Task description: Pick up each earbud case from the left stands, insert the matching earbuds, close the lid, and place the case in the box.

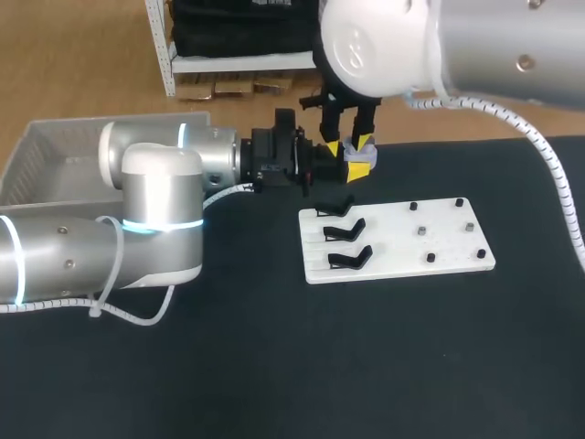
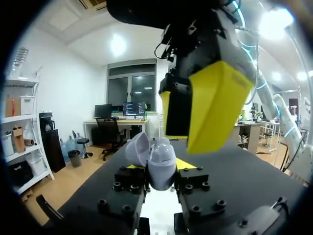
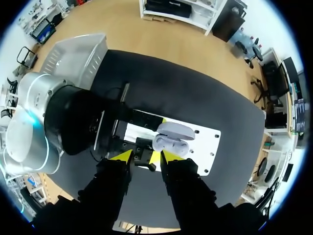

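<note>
Head view: on the dark surface a white board lies near the middle, with black stands on its 9 o'clock side. The left arm comes in from 9 o'clock. The left jaws are clamped on the lilac case, which is held above the surface just off the board's 11 o'clock corner. The right arm comes in from 1 o'clock. The right jaws hang just over the case, a little apart. The box stands at 10 o'clock on the surface.

Left wrist view: the case sits between the left jaws, gripped from both sides, with its lid open. The yellow tips of the right jaws are close above it.

Right wrist view: the open case is just ahead of the right jaws, which stand apart and hold nothing. Under the case lies the board.
</note>
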Motion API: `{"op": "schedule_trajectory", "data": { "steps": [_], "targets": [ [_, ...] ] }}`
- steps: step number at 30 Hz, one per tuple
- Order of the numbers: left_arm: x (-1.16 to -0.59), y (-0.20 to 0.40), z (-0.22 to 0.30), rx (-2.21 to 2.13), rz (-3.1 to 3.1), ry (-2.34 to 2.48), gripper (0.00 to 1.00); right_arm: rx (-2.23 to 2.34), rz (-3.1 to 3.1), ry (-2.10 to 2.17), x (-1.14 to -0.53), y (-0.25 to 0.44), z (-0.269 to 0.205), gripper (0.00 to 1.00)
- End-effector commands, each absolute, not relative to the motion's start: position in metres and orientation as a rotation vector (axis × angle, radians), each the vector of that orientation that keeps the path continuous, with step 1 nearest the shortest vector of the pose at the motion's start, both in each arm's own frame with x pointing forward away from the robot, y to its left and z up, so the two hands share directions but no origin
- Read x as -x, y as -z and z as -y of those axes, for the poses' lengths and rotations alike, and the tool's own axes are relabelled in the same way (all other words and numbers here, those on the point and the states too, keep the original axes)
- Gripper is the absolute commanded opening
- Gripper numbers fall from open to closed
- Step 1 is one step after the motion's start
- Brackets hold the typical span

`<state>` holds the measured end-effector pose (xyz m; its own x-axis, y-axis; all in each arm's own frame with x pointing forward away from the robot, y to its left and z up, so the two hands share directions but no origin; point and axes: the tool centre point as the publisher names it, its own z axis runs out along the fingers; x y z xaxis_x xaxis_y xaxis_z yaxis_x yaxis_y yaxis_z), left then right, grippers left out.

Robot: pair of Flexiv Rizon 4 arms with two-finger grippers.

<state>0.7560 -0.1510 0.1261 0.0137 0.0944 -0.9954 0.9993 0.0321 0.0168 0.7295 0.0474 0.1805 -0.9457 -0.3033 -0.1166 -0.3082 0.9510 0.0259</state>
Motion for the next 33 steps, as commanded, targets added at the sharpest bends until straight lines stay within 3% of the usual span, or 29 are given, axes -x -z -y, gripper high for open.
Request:
{"op": "schedule_trajectory", "data": {
  "steps": [1,20,33],
  "targets": [
    [-0.757,-0.127,0.151,-1.264,-1.284,1.130,0.00,0.471,-2.987,-0.063,-0.734,-0.185,-0.047,0.34],
    [-0.757,-0.127,0.151,-1.264,-1.284,1.130,0.00,0.316,-2.919,-0.094,-0.804,-0.173,-0.030,0.35],
    [-0.757,-0.127,0.151,-1.264,-1.284,1.130,0.00,0.274,-2.943,-0.074,-0.784,-0.165,-0.022,0.35]
  ]
}}
